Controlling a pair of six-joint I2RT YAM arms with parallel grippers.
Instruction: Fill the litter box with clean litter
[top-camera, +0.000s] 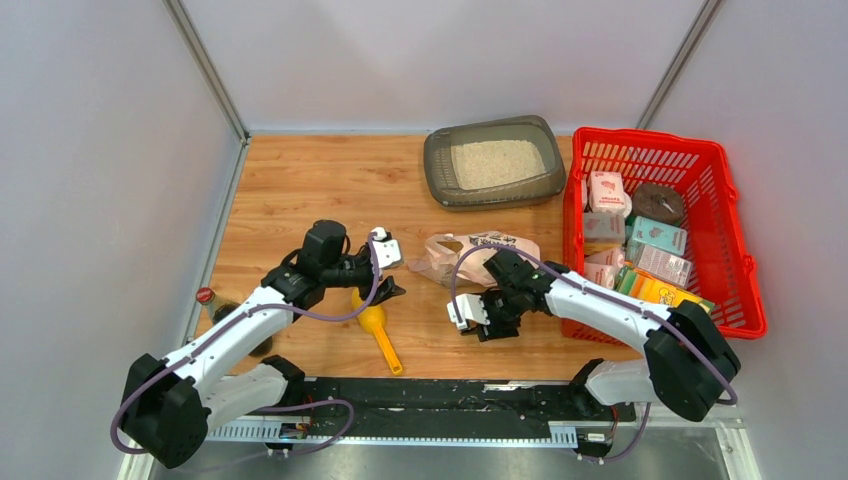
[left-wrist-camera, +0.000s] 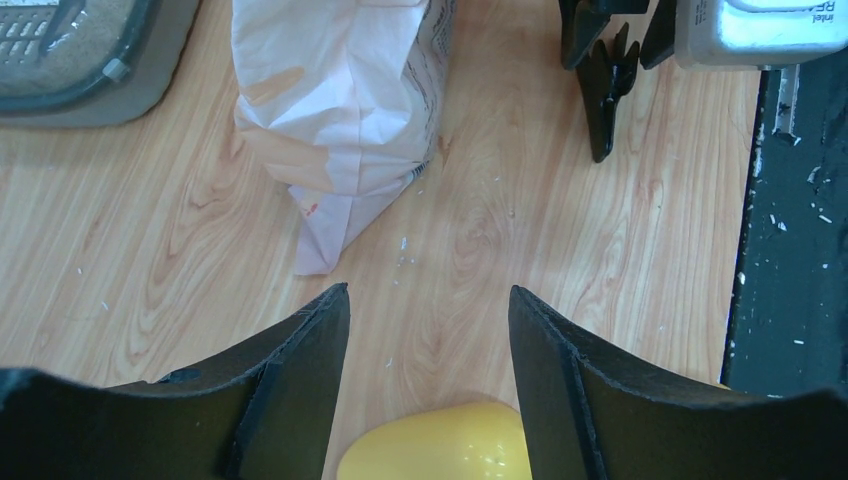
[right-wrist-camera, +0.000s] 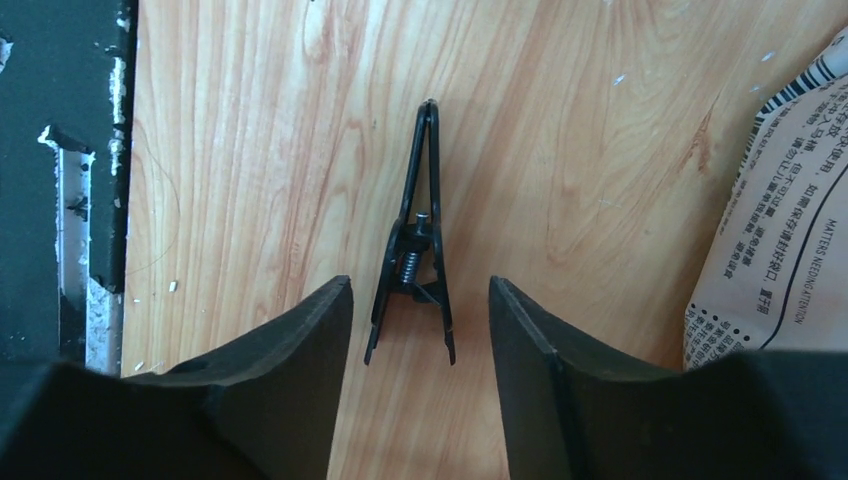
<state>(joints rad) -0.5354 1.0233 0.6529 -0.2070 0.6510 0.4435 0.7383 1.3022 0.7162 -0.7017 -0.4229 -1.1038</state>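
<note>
Lying beside the spread right gripper (right-wrist-camera: 420, 283), the bag (right-wrist-camera: 785, 210) reads "MATTERS NEEDING ATTENTION"; left gripper (left-wrist-camera: 428, 291) likewise spread.

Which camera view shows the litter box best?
The top external view. There the whole litter box is visible at the far side of the table, with pale litter inside. The left wrist view catches only one corner at its upper left edge. The right wrist view does not show it.
</note>
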